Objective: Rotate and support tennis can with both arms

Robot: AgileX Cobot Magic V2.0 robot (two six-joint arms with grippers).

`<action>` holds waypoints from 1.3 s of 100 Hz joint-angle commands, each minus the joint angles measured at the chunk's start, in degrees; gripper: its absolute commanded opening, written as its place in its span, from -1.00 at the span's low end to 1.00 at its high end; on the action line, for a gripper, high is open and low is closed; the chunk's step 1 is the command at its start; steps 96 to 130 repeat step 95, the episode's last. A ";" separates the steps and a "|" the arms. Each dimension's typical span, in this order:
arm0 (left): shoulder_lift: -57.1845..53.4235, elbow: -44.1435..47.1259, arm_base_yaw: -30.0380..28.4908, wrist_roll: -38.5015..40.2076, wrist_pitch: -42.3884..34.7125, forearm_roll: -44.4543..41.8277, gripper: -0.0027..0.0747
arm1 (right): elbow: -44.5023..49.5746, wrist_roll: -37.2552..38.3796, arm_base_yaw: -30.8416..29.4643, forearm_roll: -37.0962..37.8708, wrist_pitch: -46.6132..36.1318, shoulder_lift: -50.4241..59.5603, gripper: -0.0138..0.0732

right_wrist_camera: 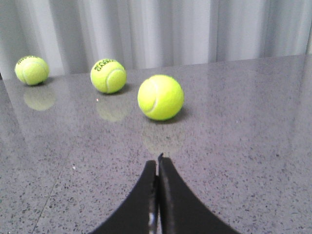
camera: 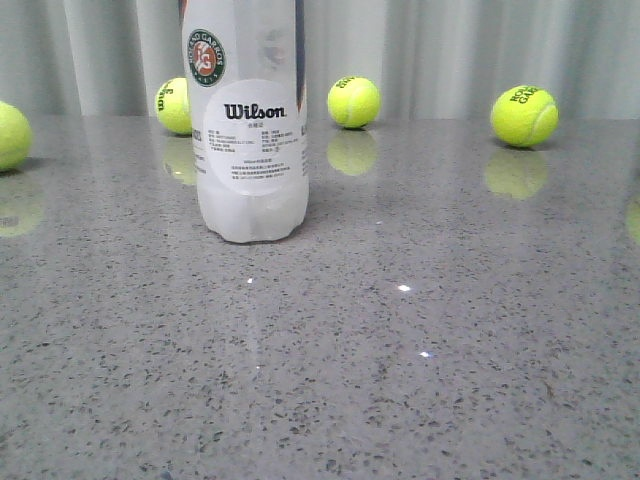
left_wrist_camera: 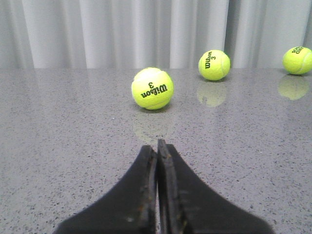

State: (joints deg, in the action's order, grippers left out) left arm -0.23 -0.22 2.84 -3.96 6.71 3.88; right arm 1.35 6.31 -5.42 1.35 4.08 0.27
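Observation:
The tennis can stands upright on the grey speckled table, left of centre in the front view. It is white-translucent, with a round red-green emblem and a white Wilson label facing the camera; its top is cut off by the frame. Neither arm shows in the front view. My left gripper is shut and empty, low over the table, with a tennis ball beyond it. My right gripper is shut and empty, with a tennis ball beyond it. The can shows in neither wrist view.
Yellow-green tennis balls lie along the far edge by the grey curtain: one at the far left, one behind the can, one at the centre, one at the right. More balls show in the wrist views.

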 commanded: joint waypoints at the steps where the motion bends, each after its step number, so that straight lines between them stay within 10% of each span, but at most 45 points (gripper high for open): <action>1: -2.23 2.75 -0.14 0.41 -4.24 0.55 -0.98 | -0.83 -0.14 -0.39 0.81 -4.08 1.49 -0.81; 130: -2.23 2.75 -0.14 0.41 -4.24 0.55 -0.98 | -0.83 -3.21 -0.35 -0.23 -4.08 1.64 -0.81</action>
